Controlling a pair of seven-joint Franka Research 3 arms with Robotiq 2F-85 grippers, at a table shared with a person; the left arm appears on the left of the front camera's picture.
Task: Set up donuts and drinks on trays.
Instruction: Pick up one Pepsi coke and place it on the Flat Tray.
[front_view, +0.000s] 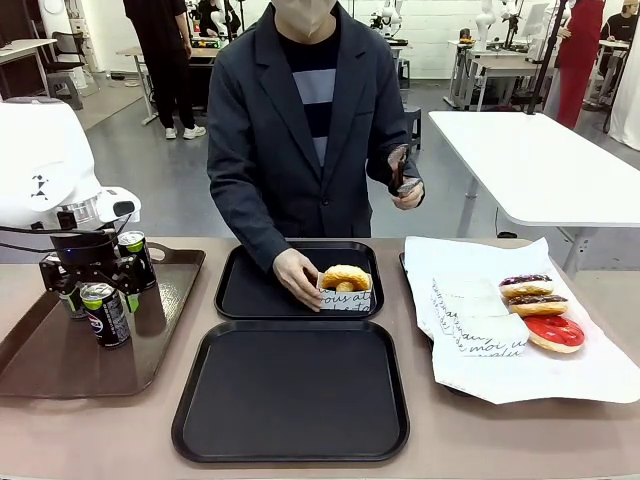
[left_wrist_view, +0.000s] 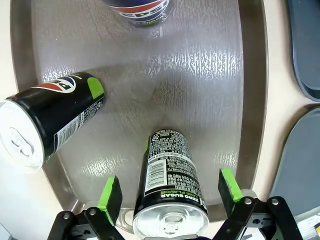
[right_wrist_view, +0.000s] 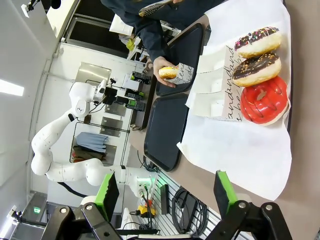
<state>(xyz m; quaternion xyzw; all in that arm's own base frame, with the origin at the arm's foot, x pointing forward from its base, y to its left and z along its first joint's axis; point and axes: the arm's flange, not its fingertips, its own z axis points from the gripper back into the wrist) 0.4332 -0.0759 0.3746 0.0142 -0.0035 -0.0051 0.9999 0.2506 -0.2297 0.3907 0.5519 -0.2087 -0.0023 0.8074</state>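
Left gripper (left_wrist_view: 170, 189) and right gripper (right_wrist_view: 165, 189) both spread wide.

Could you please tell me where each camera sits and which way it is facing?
Front view: fixed on the robot's side, facing across the table at the person; the left arm shows at picture left.
Left wrist view: on the left wrist, looking down at a can on the brown tray, between its open jaws.
Right wrist view: on the right wrist, rolled, looking over three donuts on white paper toward the left arm; open jaws.
Shared: front and right wrist views both show the person's hand holding a sleeved donut.
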